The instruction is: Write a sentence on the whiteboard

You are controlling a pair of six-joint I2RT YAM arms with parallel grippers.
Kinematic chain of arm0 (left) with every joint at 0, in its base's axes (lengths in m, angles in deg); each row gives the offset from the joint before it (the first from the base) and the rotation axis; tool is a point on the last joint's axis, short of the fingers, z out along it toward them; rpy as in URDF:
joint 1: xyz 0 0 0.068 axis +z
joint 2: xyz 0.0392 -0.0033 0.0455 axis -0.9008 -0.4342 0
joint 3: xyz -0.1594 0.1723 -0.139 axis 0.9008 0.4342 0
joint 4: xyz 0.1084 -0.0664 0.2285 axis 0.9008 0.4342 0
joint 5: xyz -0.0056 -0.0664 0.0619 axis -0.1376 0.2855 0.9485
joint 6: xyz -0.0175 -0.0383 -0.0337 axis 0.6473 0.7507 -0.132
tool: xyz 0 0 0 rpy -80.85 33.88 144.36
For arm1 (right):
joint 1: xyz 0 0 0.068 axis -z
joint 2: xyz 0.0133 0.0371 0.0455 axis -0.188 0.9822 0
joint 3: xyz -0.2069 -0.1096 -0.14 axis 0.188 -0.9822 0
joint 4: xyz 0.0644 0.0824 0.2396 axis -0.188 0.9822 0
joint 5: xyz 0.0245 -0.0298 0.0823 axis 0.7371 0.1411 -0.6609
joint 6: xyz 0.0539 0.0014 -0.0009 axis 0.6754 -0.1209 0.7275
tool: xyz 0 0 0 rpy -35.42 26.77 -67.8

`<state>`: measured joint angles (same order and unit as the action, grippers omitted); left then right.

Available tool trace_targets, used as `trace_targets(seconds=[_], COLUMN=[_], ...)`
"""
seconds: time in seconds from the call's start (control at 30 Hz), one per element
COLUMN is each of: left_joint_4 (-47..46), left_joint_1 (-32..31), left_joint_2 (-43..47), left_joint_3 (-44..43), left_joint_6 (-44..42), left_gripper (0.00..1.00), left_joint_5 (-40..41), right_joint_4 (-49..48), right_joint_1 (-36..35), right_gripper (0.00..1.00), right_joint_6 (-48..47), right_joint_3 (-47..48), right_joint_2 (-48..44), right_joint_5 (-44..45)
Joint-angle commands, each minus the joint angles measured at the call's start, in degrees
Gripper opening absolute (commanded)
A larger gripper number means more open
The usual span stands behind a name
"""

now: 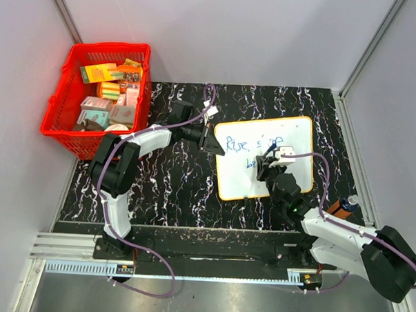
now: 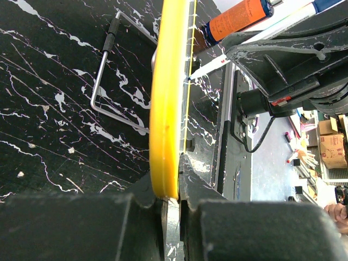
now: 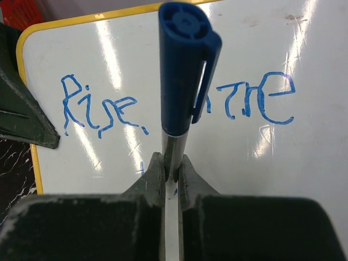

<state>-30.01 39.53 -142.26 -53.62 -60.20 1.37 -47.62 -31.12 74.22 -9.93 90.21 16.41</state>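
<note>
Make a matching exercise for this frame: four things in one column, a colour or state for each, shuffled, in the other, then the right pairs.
1 left fingers
2 right fingers
3 basket
4 writing

A blue, on the whiteboard
B red, filled with boxes
C shut on the marker
D shut on the whiteboard's yellow rim

Pairs: 1-D, 2-C, 3-B, 4-A
</note>
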Motion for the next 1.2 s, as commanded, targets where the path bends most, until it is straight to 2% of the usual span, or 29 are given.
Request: trace_targets(seconds=[0.0, 0.4, 0.8, 1.17], left_joint_4=[3.1, 3.1, 3.2, 3.2], left_joint_1=[-2.7, -2.7, -2.7, -2.7], left_joint_2=[-2.3, -2.2, -2.3, -2.3], left_joint_3=[2.3, 2.3, 2.4, 2.3], left_joint_6=[-12.1, -12.1, -12.1, -12.1], left_gripper=[0.0, 0.0, 0.0, 0.0], left_joint_5=[7.6, 7.6, 7.7, 7.7], right_joint_4=[-1.0, -1.4, 0.2, 3.2], right_joint_1=[0.2, 1.4, 2.1, 2.2], right_gripper=[0.0, 0.0, 0.0, 0.0], right_joint_6=[-2.6, -4.7, -3.6, -4.7], right_joint_3=[2.5, 4.7, 2.9, 5.6], right_joint_2=[1.7, 2.6, 1.0, -5.1], right_joint_5=[3.3, 4.0, 2.7, 0.2])
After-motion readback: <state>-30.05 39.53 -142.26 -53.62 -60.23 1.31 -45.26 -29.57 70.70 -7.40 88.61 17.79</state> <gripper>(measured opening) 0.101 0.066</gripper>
